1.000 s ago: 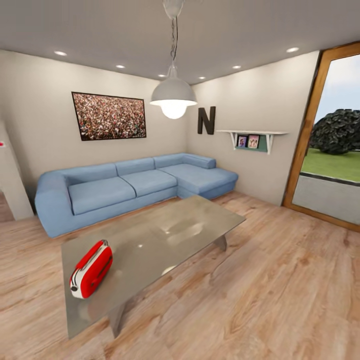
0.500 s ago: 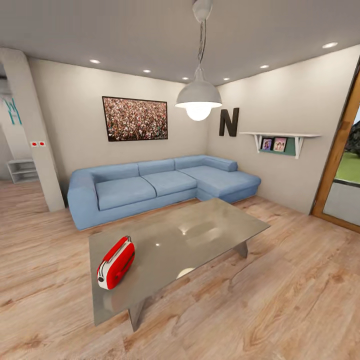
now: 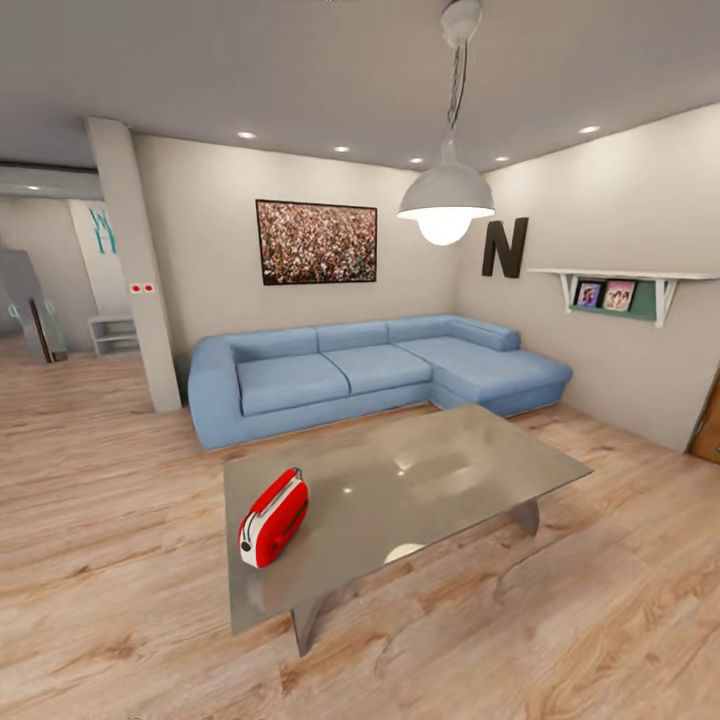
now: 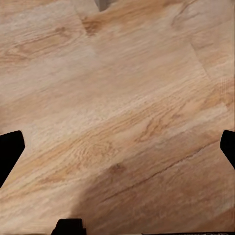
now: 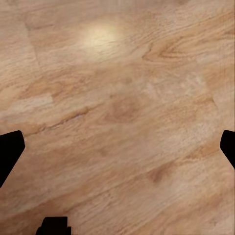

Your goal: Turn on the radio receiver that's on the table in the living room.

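On the table's (image 3: 470, 470) near left part the radio (image 3: 273, 518) is seen lying, well short of the sofa (image 3: 370, 370) beyond. Across the last second the whole head view has swung left, so a pillar (image 3: 135, 260) and side room are now shown; the camera is judged to have moved, not the radio. Both grippers, left (image 4: 117, 147) and right (image 5: 117, 147), are held wide apart and empty over floor (image 3: 600, 620), so approach remains.

Glossy red plastic radio receiver (image 3: 273, 518), reflective grey glass table (image 3: 470, 470), matt blue cloth sofa (image 3: 340, 375), wood-plank floor (image 3: 100, 520)
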`<state>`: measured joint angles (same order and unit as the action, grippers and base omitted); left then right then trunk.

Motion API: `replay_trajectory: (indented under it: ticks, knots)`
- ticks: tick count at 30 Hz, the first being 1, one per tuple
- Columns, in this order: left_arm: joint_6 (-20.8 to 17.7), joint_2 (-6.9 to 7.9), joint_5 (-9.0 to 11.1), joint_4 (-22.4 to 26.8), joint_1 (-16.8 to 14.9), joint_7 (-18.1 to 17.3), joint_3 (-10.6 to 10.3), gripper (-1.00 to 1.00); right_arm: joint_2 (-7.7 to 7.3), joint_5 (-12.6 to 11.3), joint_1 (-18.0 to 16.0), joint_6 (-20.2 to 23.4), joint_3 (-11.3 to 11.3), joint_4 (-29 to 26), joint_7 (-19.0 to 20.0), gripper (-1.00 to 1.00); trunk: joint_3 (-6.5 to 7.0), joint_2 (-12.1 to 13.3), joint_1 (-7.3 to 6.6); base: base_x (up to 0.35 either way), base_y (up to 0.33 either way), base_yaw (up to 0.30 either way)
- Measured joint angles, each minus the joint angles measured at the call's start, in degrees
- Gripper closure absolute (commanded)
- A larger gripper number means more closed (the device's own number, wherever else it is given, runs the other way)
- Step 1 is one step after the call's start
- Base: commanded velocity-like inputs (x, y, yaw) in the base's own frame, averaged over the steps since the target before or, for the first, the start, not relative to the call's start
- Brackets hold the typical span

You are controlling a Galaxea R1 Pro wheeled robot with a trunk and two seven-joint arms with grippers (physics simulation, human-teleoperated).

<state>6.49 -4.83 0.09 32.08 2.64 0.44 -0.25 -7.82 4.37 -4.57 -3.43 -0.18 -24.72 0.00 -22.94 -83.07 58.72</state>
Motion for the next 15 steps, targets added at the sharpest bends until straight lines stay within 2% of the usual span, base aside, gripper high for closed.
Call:
replay_trajectory:
  ticks: [5,15]
  knots:
    - [0.0,0.03,0.0,0.0,0.0,0.0,0.0,-1.0,0.0,0.0,0.0,0.0,0.0,0.0,0.0,-1.0,0.16,0.0,0.0,0.162,0.226,0.208]
    - [-0.1,0.06,0.0,0.0,0.0,0.0,0.0,-1.0,0.0,0.0,0.0,0.0,0.0,0.0,0.0,-1.0,0.19,0.0,0.0,0.213,0.262,0.019]
